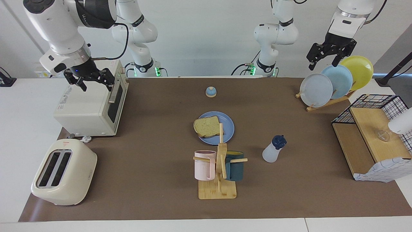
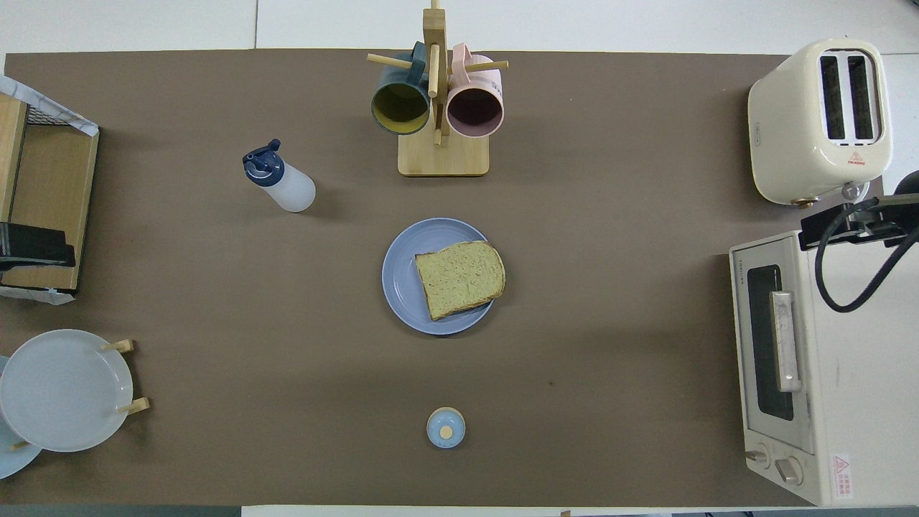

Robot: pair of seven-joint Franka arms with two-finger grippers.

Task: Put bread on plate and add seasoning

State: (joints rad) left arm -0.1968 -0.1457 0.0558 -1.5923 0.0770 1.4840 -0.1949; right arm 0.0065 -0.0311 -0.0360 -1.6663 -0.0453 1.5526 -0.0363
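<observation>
A: Facing view: what's before you?
B: Your bread point(image 1: 207, 127), tan-crusted with speckled crumb, lies flat on the blue plate point(image 1: 227, 128), overhanging its rim; the seasoning point(image 1: 273, 149) stands upright, navy cap up. The left gripper point(image 1: 323, 63) (spread) hangs over the plate rack point(image 1: 325, 102), the right gripper point(image 1: 96, 84) (spread) over the oven point(image 1: 91, 104).
A: Overhead?
B: Brown mat point(image 2: 617, 345), white table point(image 2: 129, 25); both well clear of the bread.

Robot lab: mock kitchen, toaster point(image 1: 63, 172), oven point(image 1: 91, 106).

Wire basket point(image 2: 43, 237) cut off; pale plate point(image 2: 61, 391) too
</observation>
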